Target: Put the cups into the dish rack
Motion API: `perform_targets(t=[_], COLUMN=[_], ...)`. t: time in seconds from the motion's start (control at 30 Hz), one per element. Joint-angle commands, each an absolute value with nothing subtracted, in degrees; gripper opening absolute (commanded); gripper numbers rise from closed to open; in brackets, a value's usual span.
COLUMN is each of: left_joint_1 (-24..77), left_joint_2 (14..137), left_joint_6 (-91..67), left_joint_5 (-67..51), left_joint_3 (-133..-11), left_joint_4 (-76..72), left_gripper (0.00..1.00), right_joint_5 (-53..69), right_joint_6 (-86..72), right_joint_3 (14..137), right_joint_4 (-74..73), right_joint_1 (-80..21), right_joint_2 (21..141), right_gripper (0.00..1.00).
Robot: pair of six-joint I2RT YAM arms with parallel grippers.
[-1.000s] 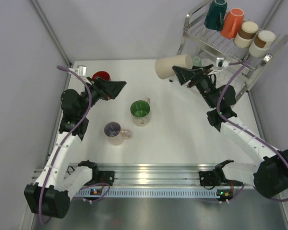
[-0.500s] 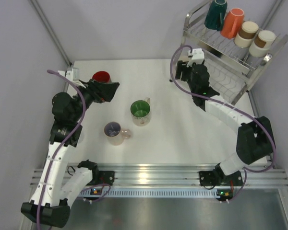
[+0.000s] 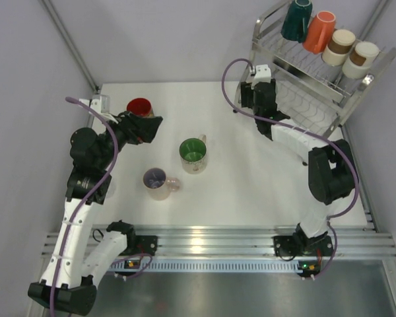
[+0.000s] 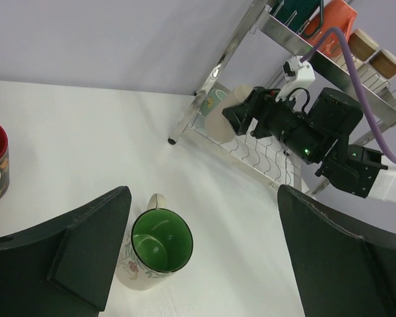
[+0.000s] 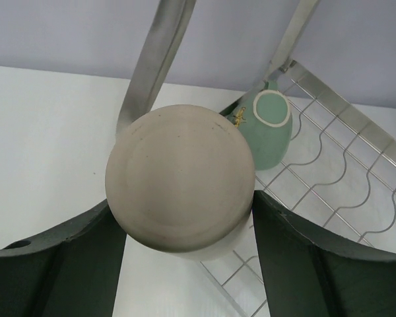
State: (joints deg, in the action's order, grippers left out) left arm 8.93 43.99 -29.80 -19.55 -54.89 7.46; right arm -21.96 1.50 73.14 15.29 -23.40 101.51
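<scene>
My right gripper [image 5: 185, 218] is shut on a beige cup [image 5: 181, 177], its base towards the camera, at the left post of the dish rack [image 3: 308, 105]. A mint cup [image 5: 267, 129] lies on the lower wire shelf [image 5: 356, 172] just beyond it. On the top tier stand a dark teal cup [image 3: 296, 20], an orange cup [image 3: 319, 31] and two white-and-brown cups [image 3: 338, 46]. My left gripper [image 4: 203, 198] hangs open above the table, the green-lined mug [image 4: 162, 241] out ahead of it. A red cup [image 3: 140, 105] stands just behind it, and a pinkish cup [image 3: 158, 183] nearer the front.
The rack's slanted chrome post [image 4: 211, 79] stands right beside the held cup. Grey walls close in the table on the left, back and right. An aluminium rail [image 3: 204, 238] with both arm bases runs along the near edge.
The right arm has lowered the beige cup to the rack's lower shelf. The left arm drew back a little to the left, its jaws still wide.
</scene>
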Motion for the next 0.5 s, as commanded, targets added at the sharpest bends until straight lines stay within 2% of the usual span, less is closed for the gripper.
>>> perform_targets(t=[0.0,0.47], left_joint_1=[8.9,8.9], left_joint_2=[43.2,42.2], left_joint_6=[-28.7,-28.4], left_joint_5=[-18.8,-18.9], left_joint_3=[-56.7,-57.6], left_joint_4=[6.6,7.6], left_gripper=[0.98,0.98], right_joint_5=[-23.7,-23.6], right_joint_6=[1.8,1.7], right_joint_3=[77.0,80.6], right_joint_4=[17.7,23.4], right_joint_1=[-22.0,-18.5], right_joint_2=[103.4,111.0], right_gripper=[0.0,0.0])
